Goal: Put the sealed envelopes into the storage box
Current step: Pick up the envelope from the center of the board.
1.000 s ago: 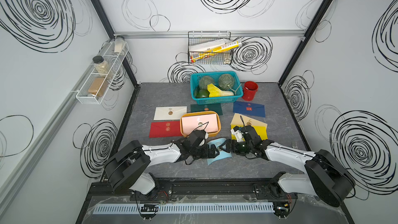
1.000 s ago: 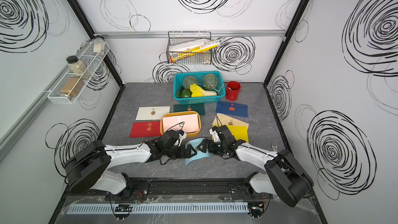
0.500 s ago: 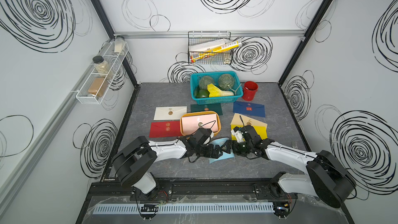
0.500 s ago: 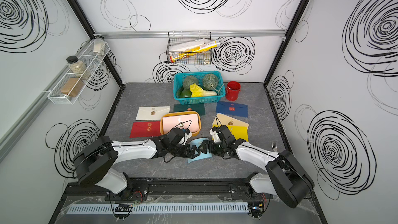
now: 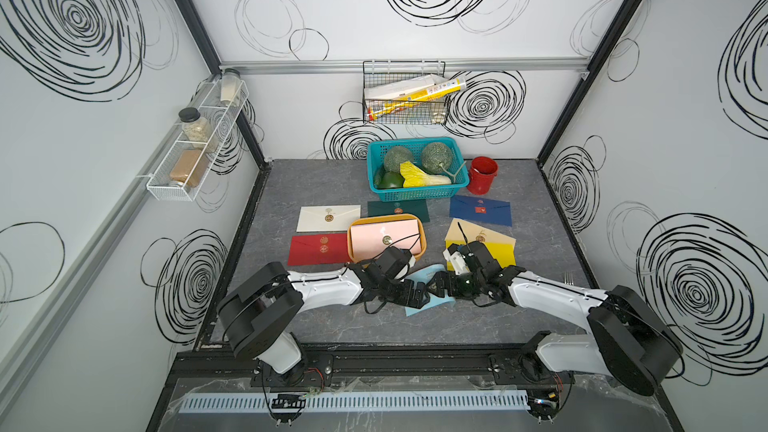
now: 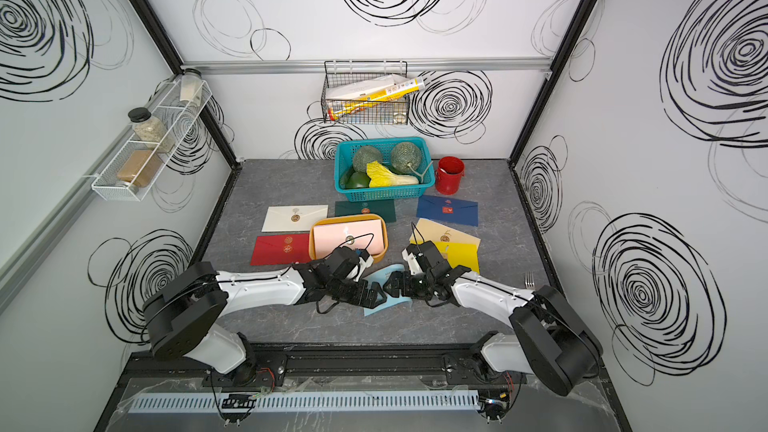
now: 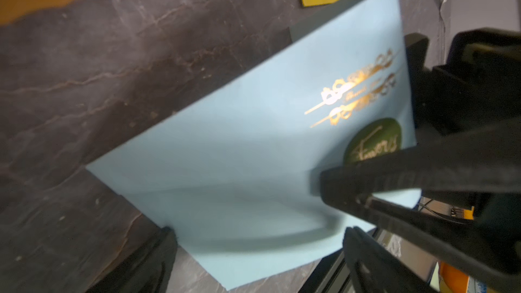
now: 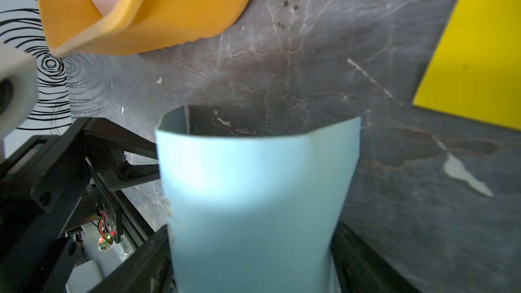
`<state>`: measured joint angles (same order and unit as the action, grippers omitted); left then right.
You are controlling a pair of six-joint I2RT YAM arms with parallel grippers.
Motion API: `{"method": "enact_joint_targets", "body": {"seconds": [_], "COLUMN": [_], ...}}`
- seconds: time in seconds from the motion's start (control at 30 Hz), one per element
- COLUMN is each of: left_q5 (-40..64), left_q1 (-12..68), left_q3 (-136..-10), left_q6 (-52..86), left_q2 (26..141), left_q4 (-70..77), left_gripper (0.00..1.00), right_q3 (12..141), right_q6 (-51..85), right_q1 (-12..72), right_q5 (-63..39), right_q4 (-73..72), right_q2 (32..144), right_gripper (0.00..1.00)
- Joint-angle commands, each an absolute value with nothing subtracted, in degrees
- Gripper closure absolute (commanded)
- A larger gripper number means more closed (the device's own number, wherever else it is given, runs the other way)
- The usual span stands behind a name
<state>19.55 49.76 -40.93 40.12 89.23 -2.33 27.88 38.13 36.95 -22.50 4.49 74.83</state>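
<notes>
Reaching further in than a second ago, the left gripper [image 5: 415, 296] now meets the right gripper [image 5: 441, 285] nose to nose over the near part of the table [image 5: 332, 326]. Between them sits the light blue envelope [image 8: 253, 193]. Right jaws pinch its long edges and bow it upward, while left jaws gape wide around its other end. Just behind, the storage box [image 5: 423, 243] holds the pink envelope [image 5: 380, 234], with the red envelope [image 5: 318, 249] on its left and the yellow envelope [image 5: 502, 252] on its right.
</notes>
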Motion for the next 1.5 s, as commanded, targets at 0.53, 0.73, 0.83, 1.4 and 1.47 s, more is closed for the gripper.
{"method": "enact_joint_targets", "body": {"seconds": [0.53, 0.73, 0.83, 1.4, 1.47], "left_q5": [23.28, 26.3, 26.85, 31.45, 32.57], "left_q1": [43.96, 43.85, 43.72, 41.42, 40.78], "left_q3": [-46.38, -46.49, -46.45, -49.66, -49.71], "left_q6": [13.97, 10.93, 9.67, 6.68, 6.62], "left_q2": [83.17, 86.91, 88.5, 95.27, 95.55], "left_q4": [-7.82, -4.77, -3.21, -0.3, -0.03], "left_gripper": [0.17, 0.26, 0.27, 0.26, 0.26], "right_q3": [28.56, 28.29, 28.74, 29.17, 29.27], "right_q6": [25.29, 24.21, 23.54, 21.84, 21.71], "right_q1": [37.27, 37.27, 37.27, 37.27, 37.27], "right_q5": [-18.2, -19.22, -19.6, -20.15, -20.47], "right_q4": [11.6, 10.09, 10.42, 11.77, 11.73], "right_q2": [77.44, 78.88, 79.19, 78.29, 78.25], "right_gripper": [0.11, 0.12, 0.12, 0.13, 0.13]}}
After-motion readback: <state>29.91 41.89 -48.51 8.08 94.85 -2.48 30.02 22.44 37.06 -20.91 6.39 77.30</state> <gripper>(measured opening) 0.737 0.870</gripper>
